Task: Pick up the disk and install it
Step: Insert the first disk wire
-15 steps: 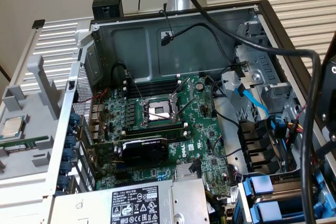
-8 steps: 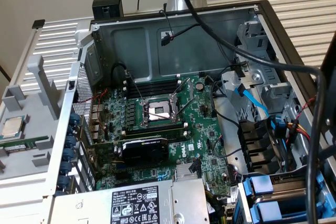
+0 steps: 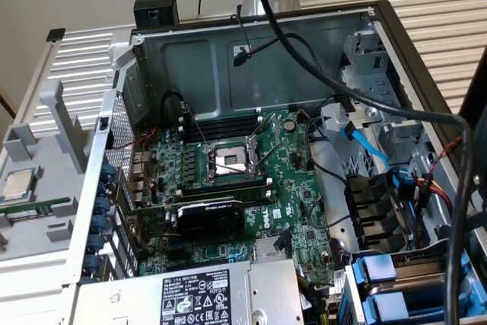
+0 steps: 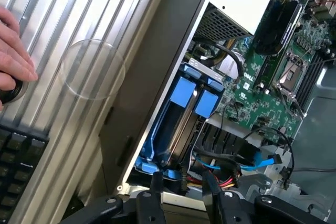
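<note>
The disk [image 4: 182,121] stands on edge in the drive bay at the corner of the open computer case, a silver body between bright blue carrier parts. In the exterior view its blue carrier [image 3: 379,270] shows at the lower right of the case. My gripper [image 4: 182,178] is held short of the disk. Its two black fingers [image 4: 156,182] are set partway apart, with nothing between them.
A person's hand [image 4: 11,56] rests on a ribbed metal table beside a black keyboard [image 4: 16,163]. Blue and black cables [image 4: 247,162] lie beside the bay. The motherboard [image 3: 228,165] fills the case middle. A grey tray [image 3: 46,188] with a processor chip and memory stick stands at the exterior view's left.
</note>
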You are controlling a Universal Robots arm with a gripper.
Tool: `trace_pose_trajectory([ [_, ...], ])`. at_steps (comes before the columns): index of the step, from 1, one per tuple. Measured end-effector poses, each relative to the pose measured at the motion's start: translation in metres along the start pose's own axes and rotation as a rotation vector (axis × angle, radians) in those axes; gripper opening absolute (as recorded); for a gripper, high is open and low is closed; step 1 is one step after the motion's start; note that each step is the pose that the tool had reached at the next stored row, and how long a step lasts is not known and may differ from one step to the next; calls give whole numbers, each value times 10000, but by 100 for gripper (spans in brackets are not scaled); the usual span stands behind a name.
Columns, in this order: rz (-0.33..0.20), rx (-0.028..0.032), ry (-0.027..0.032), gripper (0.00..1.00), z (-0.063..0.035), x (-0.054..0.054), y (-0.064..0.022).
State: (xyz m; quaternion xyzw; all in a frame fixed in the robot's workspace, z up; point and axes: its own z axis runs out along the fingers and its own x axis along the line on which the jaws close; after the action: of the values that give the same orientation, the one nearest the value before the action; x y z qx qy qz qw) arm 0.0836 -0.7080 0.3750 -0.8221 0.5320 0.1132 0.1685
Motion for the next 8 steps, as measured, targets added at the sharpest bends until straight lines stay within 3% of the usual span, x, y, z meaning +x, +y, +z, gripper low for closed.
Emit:
trace_pose_trajectory([
  [6,0,-1,0,43,0,1,0],
  [8,1,23,-54,43,-2,8,3],
])
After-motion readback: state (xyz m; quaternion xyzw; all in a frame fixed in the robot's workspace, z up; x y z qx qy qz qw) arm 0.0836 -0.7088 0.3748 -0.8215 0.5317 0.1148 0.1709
